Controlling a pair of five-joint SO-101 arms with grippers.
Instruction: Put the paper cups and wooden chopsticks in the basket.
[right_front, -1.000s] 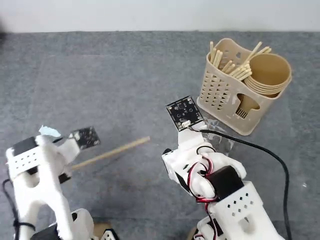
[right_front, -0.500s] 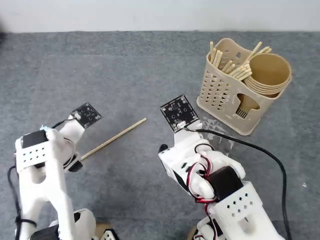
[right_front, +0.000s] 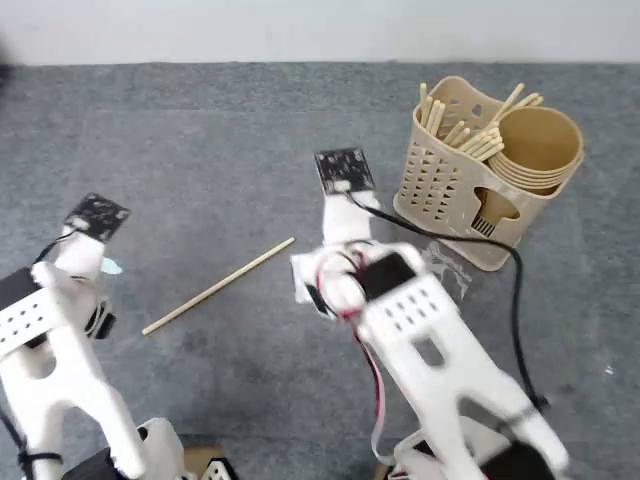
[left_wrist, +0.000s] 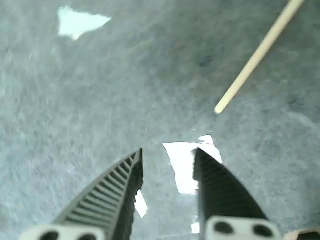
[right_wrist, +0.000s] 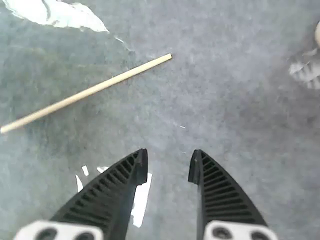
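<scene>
One wooden chopstick (right_front: 220, 285) lies slantwise on the grey mat between the two arms. It also shows in the left wrist view as chopstick (left_wrist: 255, 55) and in the right wrist view as chopstick (right_wrist: 85, 92). My left gripper (left_wrist: 167, 160) hangs open over the mat, a short way from the chopstick's near end. My right gripper (right_wrist: 169, 154) is open too, just off the stick's other end, holding nothing. The beige basket (right_front: 430, 185) at the back right holds stacked paper cups (right_front: 540, 140) and several chopsticks (right_front: 475, 140).
A crumpled clear wrapper (right_front: 445, 265) lies in front of the basket. White paper scraps (left_wrist: 80, 20) and torn plastic (right_wrist: 50, 12) dot the mat. A black cable (right_front: 515, 300) trails along the right arm. Open mat stretches behind the chopstick.
The left arm has pulled back to the left, away from the chopstick's end, leaving the stick on the mat. The right arm has swung left toward the stick.
</scene>
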